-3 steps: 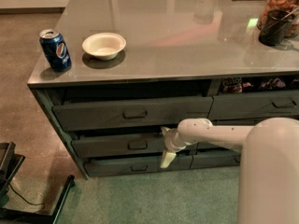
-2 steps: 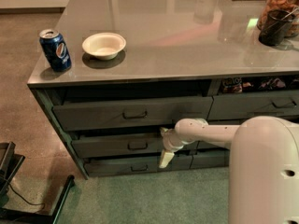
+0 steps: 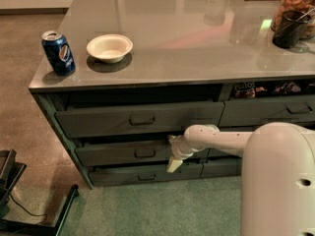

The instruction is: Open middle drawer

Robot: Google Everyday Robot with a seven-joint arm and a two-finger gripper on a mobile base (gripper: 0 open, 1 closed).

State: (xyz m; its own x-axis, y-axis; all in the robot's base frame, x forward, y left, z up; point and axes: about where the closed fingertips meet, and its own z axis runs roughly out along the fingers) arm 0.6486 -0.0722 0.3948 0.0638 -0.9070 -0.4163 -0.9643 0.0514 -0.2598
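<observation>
The middle drawer [image 3: 123,153] is a wide dark grey-green front with a small dark pull handle [image 3: 145,154] at its centre, between a taller drawer [image 3: 140,119] above and a slimmer drawer [image 3: 145,174] below. A dark gap shows along its top edge. My gripper [image 3: 173,160] is at the right end of the middle drawer front, to the right of the handle, and hangs down over the seam with the bottom drawer. My white arm [image 3: 221,139] reaches in from the right.
On the counter top [image 3: 197,38] stand a blue Pepsi can [image 3: 58,52] and a white bowl [image 3: 110,47] at the left, and a dark cup [image 3: 289,29] at the right. More drawers [image 3: 268,111] lie to the right. A black stand [image 3: 29,215] is on the floor at the left.
My arm and body have shifted a little to the left, and the gripper sits slightly further left along the middle drawer front. The drawers look unchanged.
</observation>
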